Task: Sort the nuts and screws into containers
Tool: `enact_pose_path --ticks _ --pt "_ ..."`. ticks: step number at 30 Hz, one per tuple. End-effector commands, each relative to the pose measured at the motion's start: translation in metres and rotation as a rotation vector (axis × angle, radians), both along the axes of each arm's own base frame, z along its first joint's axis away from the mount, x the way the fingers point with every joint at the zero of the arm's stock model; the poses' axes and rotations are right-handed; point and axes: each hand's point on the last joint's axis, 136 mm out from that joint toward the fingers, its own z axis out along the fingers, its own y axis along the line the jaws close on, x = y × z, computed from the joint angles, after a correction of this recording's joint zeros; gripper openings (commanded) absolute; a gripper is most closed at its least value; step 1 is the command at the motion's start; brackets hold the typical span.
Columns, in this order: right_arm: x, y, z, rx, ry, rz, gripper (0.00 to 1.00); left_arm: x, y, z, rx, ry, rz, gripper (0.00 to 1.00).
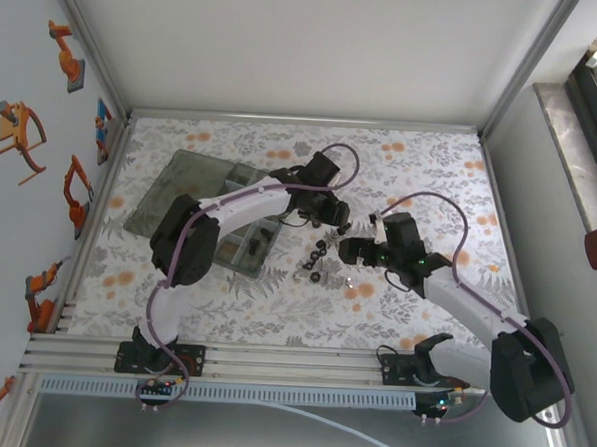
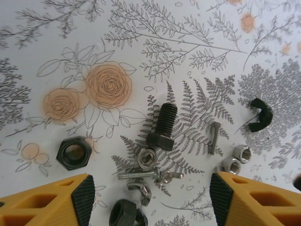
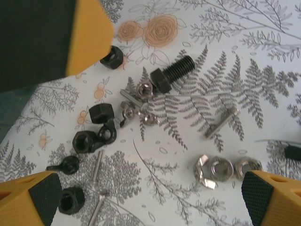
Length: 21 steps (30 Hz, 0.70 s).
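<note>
Yellow-fingered left gripper [image 2: 151, 200], right gripper [image 3: 150, 194]: jaws apart, empty. Black and silvery metal nuts [image 2: 74, 153], thin silvery screws [image 2: 138, 174] loose around black hex bolt [image 2: 164, 126]; sorting looks mostly undone.

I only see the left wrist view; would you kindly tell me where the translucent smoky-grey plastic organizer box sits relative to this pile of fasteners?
Observer: The translucent smoky-grey plastic organizer box lies left of the pile, partly hidden by the left arm.
Operator: Thanks. Where is the right hand?
Observer: The right hand hangs open just right of the pile.
Operator: Any more black nuts nearby?
Observer: Yes, a black hexagonal metal nut lies close to that hand.
</note>
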Motion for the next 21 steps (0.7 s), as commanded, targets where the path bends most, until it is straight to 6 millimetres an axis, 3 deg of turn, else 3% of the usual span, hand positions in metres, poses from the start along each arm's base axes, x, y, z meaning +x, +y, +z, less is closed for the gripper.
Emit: enact_pose_path --ticks 1,8,21 --pt "-0.017 -0.007 -0.001 0.051 0.018 -0.038 1.0 0.001 -0.009 -0.001 0.037 -0.012 -0.129 0.61" --pt "-0.024 -0.018 0.019 0.14 -0.038 -0.099 1.0 0.001 -0.016 -0.031 0.101 0.005 -0.209 0.55" --pt "-0.01 -0.019 0.02 0.236 -0.012 -0.119 1.0 -0.004 -0.034 -0.058 0.134 0.0 -0.23 0.53"
